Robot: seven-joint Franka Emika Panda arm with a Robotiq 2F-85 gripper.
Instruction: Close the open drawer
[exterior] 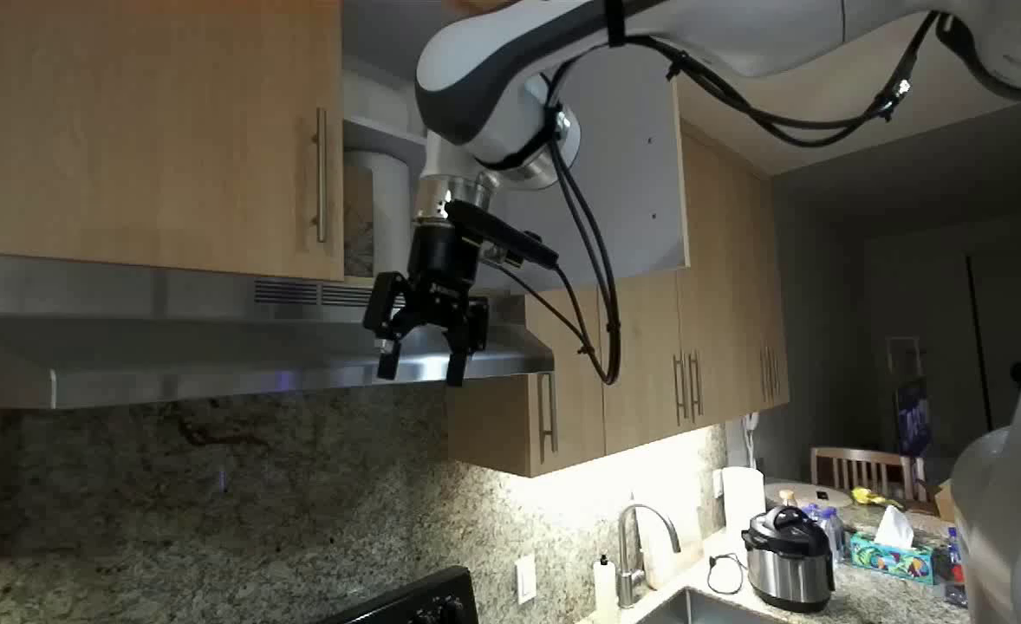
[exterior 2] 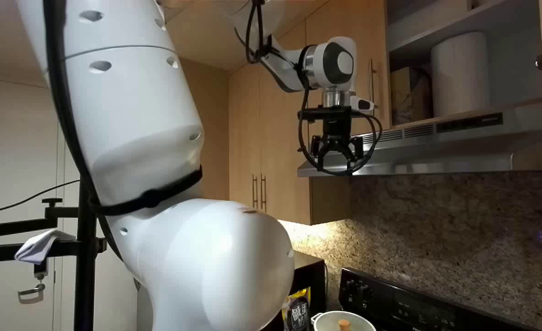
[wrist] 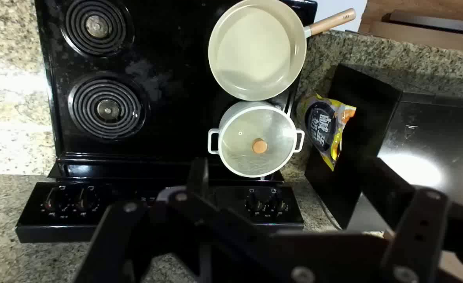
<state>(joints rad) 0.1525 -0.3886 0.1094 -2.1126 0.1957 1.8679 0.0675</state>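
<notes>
Where your pincer (exterior: 422,371) hangs, pointing down in front of the range hood (exterior: 190,338), its two fingers (exterior: 456,368) are spread wide apart with nothing between them, and the pale lettering on its black body is too small for you to read. What stands open is the cupboard door (exterior: 636,173): in an exterior view you see its grey inner face above the pincer and to its right, partly behind the arm (exterior: 510,69). The cupboard (exterior 2: 512,66) itself, above the pincer, holds a white cylinder (exterior 2: 459,76) with a brown box-shaped object (exterior 2: 411,94) just beside it. On the hood, to the pincer's right in an exterior view, a black strip (exterior 2: 469,123) carries a small pale marking that you cannot make out. Below the pincer, the wrist view gives you the black stove (wrist: 176,125), with white symbols by its knobs (wrist: 85,199), and on it a lidded pot (wrist: 247,157) just beside a cream frying pan (wrist: 255,51), whose wooden handle (wrist: 329,22) bears a tiny dark mark, illegible at this size. Near the pot, a yellow and grey packet (wrist: 322,125) shows you big white Chinese characters on a dark oval; two look like 鹹蛋, the rest are unclear. Well away from the pincer, past the bench (exterior: 900,602) with its steel cooker (exterior: 783,572) and tissue box (exterior: 892,556), a dark blue sign (exterior: 912,420) has large slanted letters too blurred for you to spell.
</notes>
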